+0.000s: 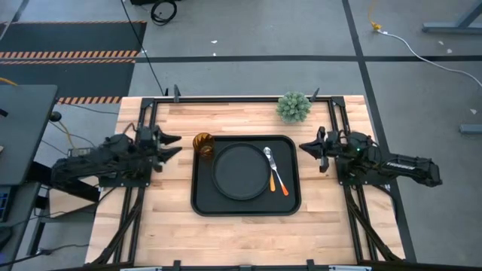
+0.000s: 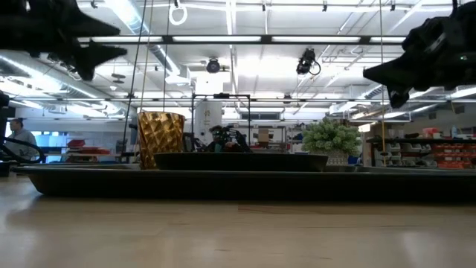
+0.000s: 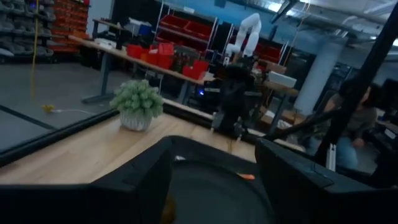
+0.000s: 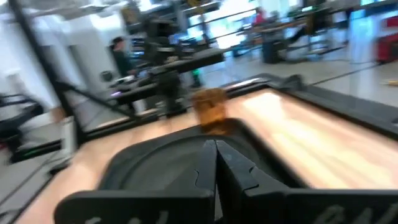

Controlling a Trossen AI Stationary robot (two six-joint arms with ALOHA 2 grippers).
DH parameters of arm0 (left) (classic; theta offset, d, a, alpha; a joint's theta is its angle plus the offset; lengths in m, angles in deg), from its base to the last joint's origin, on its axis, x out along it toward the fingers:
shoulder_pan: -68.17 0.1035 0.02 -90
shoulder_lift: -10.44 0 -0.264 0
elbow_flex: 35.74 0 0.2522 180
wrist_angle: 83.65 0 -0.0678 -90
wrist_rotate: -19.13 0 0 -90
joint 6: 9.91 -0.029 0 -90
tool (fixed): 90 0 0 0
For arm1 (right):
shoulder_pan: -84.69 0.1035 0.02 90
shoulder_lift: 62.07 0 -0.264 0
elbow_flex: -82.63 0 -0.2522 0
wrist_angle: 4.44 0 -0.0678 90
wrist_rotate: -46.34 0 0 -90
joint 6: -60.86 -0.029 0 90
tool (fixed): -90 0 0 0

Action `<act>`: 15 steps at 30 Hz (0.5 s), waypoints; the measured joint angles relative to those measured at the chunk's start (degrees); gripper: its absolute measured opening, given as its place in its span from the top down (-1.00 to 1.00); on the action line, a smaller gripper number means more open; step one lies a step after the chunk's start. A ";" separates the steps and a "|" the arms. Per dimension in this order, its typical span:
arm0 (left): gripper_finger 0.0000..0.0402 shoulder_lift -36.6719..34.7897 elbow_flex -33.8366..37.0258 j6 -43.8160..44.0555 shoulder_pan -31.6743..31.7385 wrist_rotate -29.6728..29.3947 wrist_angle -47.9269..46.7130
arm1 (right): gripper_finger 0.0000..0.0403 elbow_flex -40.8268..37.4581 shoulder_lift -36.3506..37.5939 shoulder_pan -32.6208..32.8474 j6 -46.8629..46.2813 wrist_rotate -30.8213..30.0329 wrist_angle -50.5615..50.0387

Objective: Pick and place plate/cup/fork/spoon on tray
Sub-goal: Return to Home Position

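The black tray [image 1: 202, 203] lies in the middle of the table. The round black plate [image 1: 241, 172] lies flat on it. The amber cup [image 1: 203, 144] stands upright at the tray's far left corner, also in the low view [image 2: 161, 139]. The fork and spoon [image 1: 275, 175] lie crossed on the tray, right of the plate; which is which I cannot tell. My left gripper [image 1: 175, 145] hovers open just left of the cup, above the table [image 2: 104, 53]. My right gripper [image 1: 305, 147] hovers shut right of the tray [image 4: 216, 163], empty.
A green plant ball in a white pot [image 1: 294, 107] stands at the table's far edge, right of centre. Black frame rails [image 1: 147, 120] run along the table's left, right and far sides. Bare wood [image 1: 241, 241] lies between the tray and the near edge.
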State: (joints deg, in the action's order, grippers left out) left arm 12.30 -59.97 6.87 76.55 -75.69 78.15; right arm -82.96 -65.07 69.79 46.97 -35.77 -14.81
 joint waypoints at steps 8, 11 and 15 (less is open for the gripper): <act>-0.16 -0.01 9.84 3.50 0.02 -0.48 9.63 | 0.96 0.00 -0.01 10.08 2.50 -5.30 0.32; -0.16 -0.09 9.83 3.32 0.02 0.78 10.66 | 0.96 0.00 -0.01 12.39 2.53 -9.51 0.39; -0.16 -0.10 9.67 0.58 0.01 2.51 11.26 | 0.96 0.00 -0.01 13.37 1.18 -11.22 -0.97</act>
State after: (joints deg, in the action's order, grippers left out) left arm 12.20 -50.30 7.45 76.56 -73.19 89.42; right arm -82.96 -65.08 83.16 48.16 -47.00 -15.79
